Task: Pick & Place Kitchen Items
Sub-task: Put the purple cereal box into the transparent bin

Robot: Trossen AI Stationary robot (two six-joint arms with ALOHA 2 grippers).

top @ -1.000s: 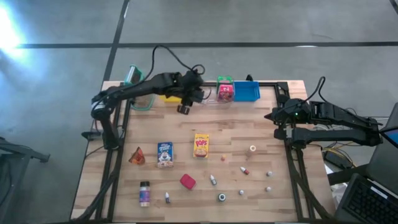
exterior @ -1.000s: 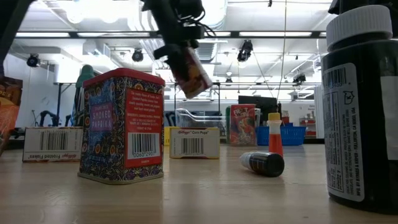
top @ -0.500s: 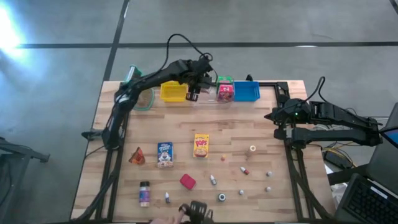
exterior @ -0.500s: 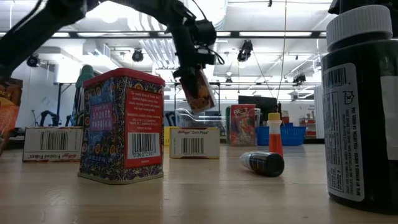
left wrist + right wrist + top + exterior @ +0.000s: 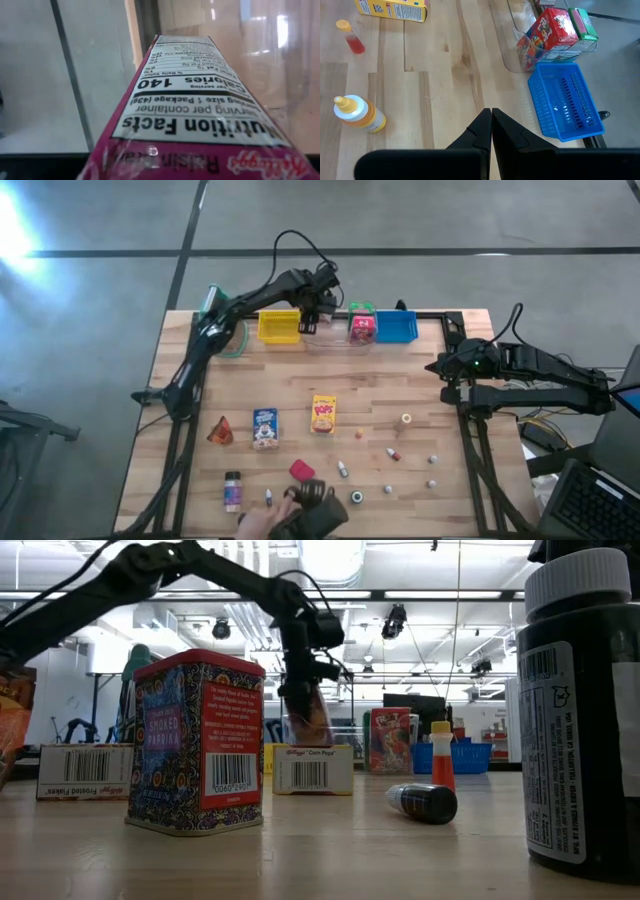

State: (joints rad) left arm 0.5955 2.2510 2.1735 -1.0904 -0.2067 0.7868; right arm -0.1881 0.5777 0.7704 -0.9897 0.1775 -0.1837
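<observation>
My left gripper hangs at the table's far edge, over the left end of the clear bin, shut on a pink mini cereal box whose nutrition panel fills the left wrist view. Another pink box stands in the clear bin. On the table lie a yellow box, a blue box, an orange wedge, a red block, a purple-labelled jar and several tiny bottles. My right gripper waits shut at the right edge, touching nothing. My left gripper holds the pink box by its upper end, coming from above and slanting down. The box hangs below the fingers, nearly upright, clear of the table and above the clear bin. The box itself hides the fingers in the wrist view.
A yellow bin stands left of the clear bin and a blue bin right of it. A person's hand with a dark object reaches over the near edge beside the red block. A green-rimmed bowl sits far left.
My left gripper has carried the pink box toward the table's far edge, sinking until it hangs over the clear bin; the box has swung from tilted to nearly upright. A person's hand has come in at the near edge.
</observation>
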